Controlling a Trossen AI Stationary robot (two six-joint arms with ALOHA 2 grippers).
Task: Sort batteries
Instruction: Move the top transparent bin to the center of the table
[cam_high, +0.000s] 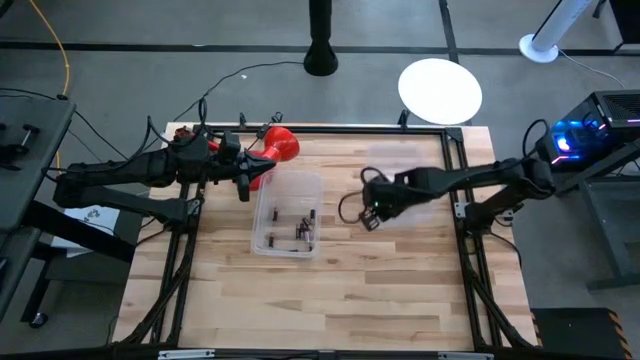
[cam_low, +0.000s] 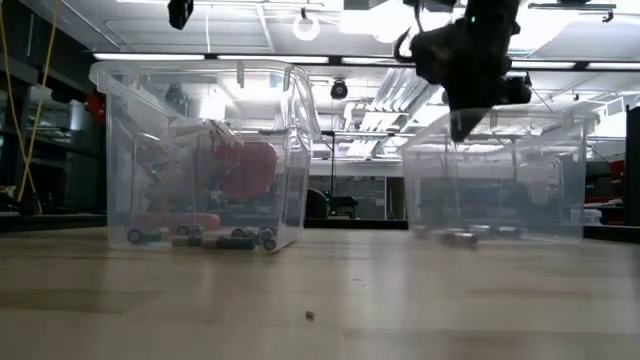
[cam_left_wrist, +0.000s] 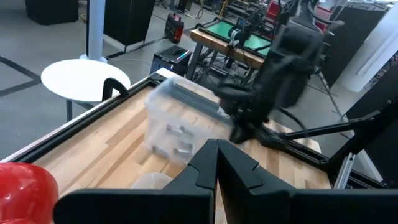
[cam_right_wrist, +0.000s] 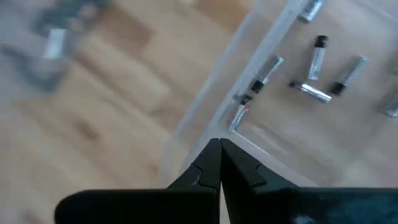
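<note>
Wooden tabletop, seen from above, carries two clear bins. The left bin stands mid-table and holds a scatter of dark batteries on its floor, gathered toward its near half. The right bin stands just right of it, the two apart; in the low view a few batteries lie on its floor.

Right gripper hangs over the right bin, near its left edge. Its wrist view shows the fingers pressed together at the tips with a bin's rim between them; silvery, dark-capped batteries lie inside that bin.

Left gripper waits at the far left of the tabletop, just beside the left bin's far-left corner. Its fingers are closed and hold nothing.

Red tool lies at the far edge of the tabletop, just beside the left arm.
</note>
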